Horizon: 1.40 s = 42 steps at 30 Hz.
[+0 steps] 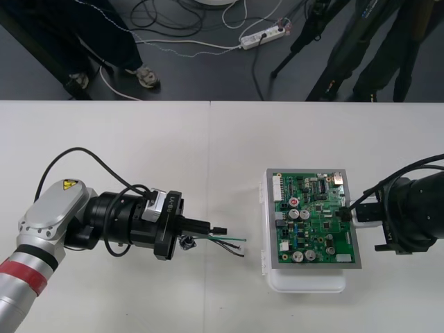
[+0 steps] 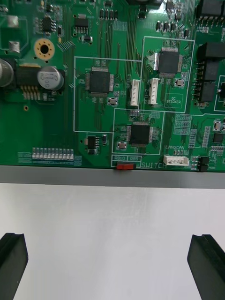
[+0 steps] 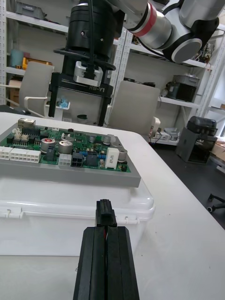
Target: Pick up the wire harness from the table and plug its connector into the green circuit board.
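**Worktop**: plain and light; everything below is carried on it.

**Circuit board**: green, seated on a white base, on the robot's right half of the worktop.

**Left gripper**: laid level and aimed at the board's left edge, apart from the base. Its fingers are pressed together, pinching the plug.

**Right gripper**: stationed at the board's right edge. Its fingers are spread wide, with nothing held between them.

**Wire harness**: held by the left gripper. Green and black wires are trailed out under the fingers toward the board. A small dark lump, probably the socket, is seen beneath the gripper; whether it rests on the worktop cannot be told.

**Plug**: small and black, projecting from the left fingertips. It is pointed at the base's wall, lower than the board's surface.

**Step in hand:** pick-up is judged done and the carry to the board under way. Insertion is not yet made.

**Next move:** the plug would need to be raised above the base, brought over the board, and squared to a matching header. Which header is meant cannot be told.
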Each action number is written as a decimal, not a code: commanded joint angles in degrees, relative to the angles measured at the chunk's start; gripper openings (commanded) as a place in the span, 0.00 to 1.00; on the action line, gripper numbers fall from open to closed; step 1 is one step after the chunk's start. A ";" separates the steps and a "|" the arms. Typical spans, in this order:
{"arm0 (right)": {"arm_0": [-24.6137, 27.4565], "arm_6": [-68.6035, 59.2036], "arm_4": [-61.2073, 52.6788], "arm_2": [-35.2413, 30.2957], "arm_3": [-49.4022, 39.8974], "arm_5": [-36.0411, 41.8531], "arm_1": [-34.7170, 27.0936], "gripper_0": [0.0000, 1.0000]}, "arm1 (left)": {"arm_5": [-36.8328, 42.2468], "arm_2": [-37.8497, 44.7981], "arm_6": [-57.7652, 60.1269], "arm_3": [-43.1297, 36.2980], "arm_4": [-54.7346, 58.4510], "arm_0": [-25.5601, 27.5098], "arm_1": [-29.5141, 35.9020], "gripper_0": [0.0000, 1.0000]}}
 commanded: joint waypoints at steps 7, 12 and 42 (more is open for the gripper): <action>-3.76 -1.52 1.70 2.36 3.11 -0.29 -1.86 1.00 | 6.61 -0.96 -2.65 -0.39 -2.44 -2.98 -3.85 0.00; -4.47 -1.96 4.07 3.86 3.46 -0.29 -1.42 1.00 | 7.75 -0.96 -2.65 -0.47 -2.97 -3.42 -4.99 0.00; -4.64 -3.37 15.49 8.95 3.46 -0.29 5.26 1.00 | 13.03 -5.01 -2.65 -0.47 -6.31 -5.97 -9.21 0.00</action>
